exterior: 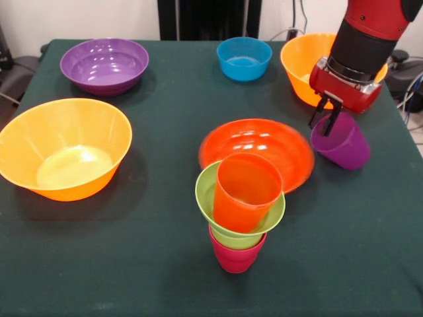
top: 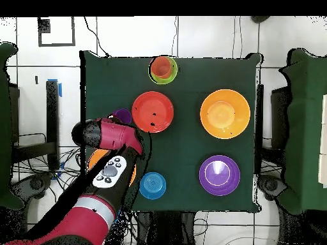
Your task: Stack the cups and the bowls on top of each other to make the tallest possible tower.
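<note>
Six bowls, three cups, one hand.

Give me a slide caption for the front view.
Sawyer's gripper grips the tilted purple cup's rim beside the red-orange bowl, with a three-piece tower waiting nearby.

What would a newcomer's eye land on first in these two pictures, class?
Nearest the front camera stands the tower: a crimson cup, a green piece, and an orange-red cup tilted on top. At the right of the front view, the gripper grips the rim of a tilted purple cup, beside the red-orange bowl.
</note>
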`<act>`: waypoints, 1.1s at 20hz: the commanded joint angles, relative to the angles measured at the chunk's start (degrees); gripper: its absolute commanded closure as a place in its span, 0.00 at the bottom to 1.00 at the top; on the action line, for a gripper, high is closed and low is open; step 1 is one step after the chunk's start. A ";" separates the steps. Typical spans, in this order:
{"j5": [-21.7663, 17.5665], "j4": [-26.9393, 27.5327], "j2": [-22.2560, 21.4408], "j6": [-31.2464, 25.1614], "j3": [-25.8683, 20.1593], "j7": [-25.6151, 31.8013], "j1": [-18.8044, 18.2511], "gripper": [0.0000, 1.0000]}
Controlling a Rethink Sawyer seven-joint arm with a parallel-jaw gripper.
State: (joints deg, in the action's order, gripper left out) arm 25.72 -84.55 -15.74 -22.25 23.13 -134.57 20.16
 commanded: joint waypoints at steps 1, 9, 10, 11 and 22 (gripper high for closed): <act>-5.19 -0.38 1.38 0.75 -10.84 1.57 -2.48 1.00; -5.38 -0.61 0.75 -0.77 -9.59 -0.11 -1.85 1.00; -5.42 -0.62 0.73 -0.77 -9.65 -0.05 -1.91 1.00; -5.46 -0.66 0.66 -0.76 -9.74 0.04 -2.01 1.00; -6.53 -1.57 -1.85 -0.91 -8.66 0.30 -2.15 1.00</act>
State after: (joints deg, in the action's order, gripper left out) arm 24.21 -84.59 -18.26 -22.05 21.37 -134.56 18.66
